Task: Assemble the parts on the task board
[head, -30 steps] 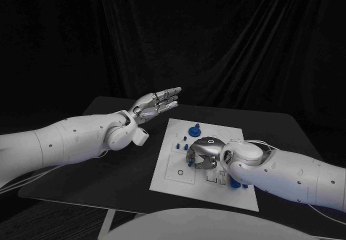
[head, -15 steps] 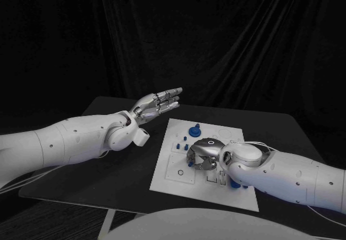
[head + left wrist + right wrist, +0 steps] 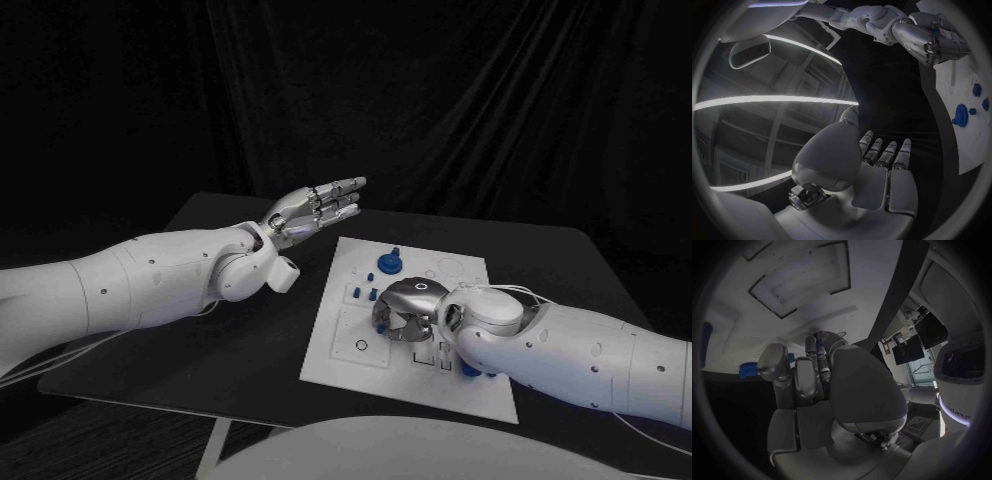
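blue part (image 3: 382,322) half hidden under right hand (image 3: 408,310)

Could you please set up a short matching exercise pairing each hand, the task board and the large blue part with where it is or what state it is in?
Things:
1. left hand
2. right hand
3. task board
4. large blue part

Places or states:
A. stands near the board's far edge
B. lies flat, white, mid-table
C. raised beside the board, fingers out, holding nothing
D. down over the board's middle, fingers curled by a blue piece

Pairs: 1-C, 2-D, 3-B, 4-A
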Tool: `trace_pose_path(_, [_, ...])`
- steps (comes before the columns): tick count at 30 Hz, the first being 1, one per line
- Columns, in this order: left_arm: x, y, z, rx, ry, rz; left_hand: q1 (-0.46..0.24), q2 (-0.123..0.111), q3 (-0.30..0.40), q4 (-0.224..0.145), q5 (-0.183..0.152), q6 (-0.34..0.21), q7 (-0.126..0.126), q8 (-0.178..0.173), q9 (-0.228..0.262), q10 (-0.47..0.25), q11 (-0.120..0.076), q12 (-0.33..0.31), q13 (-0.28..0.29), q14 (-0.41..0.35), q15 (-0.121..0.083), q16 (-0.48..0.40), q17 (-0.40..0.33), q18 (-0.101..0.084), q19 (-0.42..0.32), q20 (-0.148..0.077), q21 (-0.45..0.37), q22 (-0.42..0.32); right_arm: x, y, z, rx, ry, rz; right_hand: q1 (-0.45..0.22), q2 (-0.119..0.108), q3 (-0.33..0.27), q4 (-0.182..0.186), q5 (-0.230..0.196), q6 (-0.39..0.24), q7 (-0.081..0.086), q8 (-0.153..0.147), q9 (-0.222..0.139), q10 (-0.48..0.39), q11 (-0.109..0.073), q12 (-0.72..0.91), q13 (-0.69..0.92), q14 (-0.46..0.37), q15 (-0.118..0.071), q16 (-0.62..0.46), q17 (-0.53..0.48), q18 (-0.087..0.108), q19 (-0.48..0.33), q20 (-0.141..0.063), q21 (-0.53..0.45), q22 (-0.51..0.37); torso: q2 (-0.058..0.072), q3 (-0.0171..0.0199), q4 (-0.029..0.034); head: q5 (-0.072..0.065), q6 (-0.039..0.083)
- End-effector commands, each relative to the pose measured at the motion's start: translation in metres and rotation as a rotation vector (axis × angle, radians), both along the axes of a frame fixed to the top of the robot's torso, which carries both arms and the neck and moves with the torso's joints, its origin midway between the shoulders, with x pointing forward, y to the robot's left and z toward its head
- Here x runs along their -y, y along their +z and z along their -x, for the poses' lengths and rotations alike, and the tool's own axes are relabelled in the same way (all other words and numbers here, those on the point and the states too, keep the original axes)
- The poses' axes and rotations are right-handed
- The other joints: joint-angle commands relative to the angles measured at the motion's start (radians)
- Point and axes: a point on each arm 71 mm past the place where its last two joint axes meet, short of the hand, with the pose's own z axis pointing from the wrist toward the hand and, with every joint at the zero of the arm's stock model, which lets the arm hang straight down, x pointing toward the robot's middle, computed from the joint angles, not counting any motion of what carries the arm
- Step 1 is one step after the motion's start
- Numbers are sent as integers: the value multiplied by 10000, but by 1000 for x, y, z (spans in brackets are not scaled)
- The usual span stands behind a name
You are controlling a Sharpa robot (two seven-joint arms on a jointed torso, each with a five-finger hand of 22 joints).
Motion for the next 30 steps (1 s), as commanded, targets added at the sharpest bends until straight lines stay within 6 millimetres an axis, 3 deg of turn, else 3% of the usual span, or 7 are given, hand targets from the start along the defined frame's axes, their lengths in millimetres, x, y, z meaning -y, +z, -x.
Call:
trace_pose_path(1, [2,3,1,281,-81,506,107,-16,8,-59,69,8,69,52,17,17,-85,10,6,8,82,42,11,-117,-9,16,-11,0,0,-4,3,-108,15,184,-148,2,29,-72,-134,-299,21,-202,-6,30,-23,71,55,-71,-30,-56,-43,-21,-116,-10,-93,1202,1,-1,3,-3,-2])
trace_pose_path(7, [2,3,1,260,-98,504,126,-5,25,-87,81,58,125,61,24,16,-117,8,6,12,82,47,12,-119,-7,16,-11,-6,2,-6,3,-194,-97,365,-410,-95,86,-21,-735,-1267,-104,-823,-204,-177,-37,163,174,-216,-29,-235,-316,38,-284,-18,-466,1108,-2,-2,0,5,-2])
trace_pose_path(8, [2,3,1,257,-100,503,127,-4,25,-88,81,60,127,61,24,16,-118,8,6,12,82,47,12,-119,-7,16,-11,-6,2,-6,3,-190,-136,383,-491,-142,82,6,-905,-1524,-207,-988,-280,-225,-32,218,224,-283,-20,-319,-441,61,-347,-10,-613,1070,-2,-1,0,7,-2])
trace_pose_path(12, [2,2,1,241,-97,494,127,-4,25,-88,81,60,127,61,24,16,-118,8,6,12,82,47,12,-119,-7,16,-11,-6,5,-4,2,82,-292,343,-710,-245,-2,101,-1352,-1879,-340,-1215,-403,-303,-26,355,337,-311,-15,-358,-516,69,-364,6,-711,1049,1,0,1,2,-2])
trace_pose_path(18, [0,1,1,218,-67,471,133,-1,31,-99,90,70,142,63,25,14,-127,2,5,11,83,47,12,-119,-7,16,-11,-8,11,3,1,1000,-467,181,-1118,-411,-375,361,-2178,-2615,-743,-1597,-659,-547,29,527,504,-394,30,-461,-712,90,-401,48,-962,998,0,-2,1,11,-2])
trace_pose_path(23, [-1,1,2,206,-46,459,133,-1,31,-99,90,70,142,63,25,14,-127,2,5,11,83,47,12,-119,-7,16,-11,-8,19,19,-4,1786,-639,35,-1181,-465,-731,537,-2441,-2949,-932,-1725,-819,-921,127,560,589,-572,114,-664,-1032,150,-560,113,-1406,893,-9,-3,-1,12,-2])
trace_pose_path(30, [-2,1,2,208,-25,452,143,3,39,-114,112,77,149,64,26,12,-131,1,5,14,84,51,13,-120,-8,16,-12,-16,35,56,-18,2841,-758,-334,-1151,-376,-1009,740,-2626,-2795,-875,-1592,-872,-1105,151,705,709,-585,140,-667,-1066,155,-541,153,-1470,889,-32,-12,-2,17,-2])
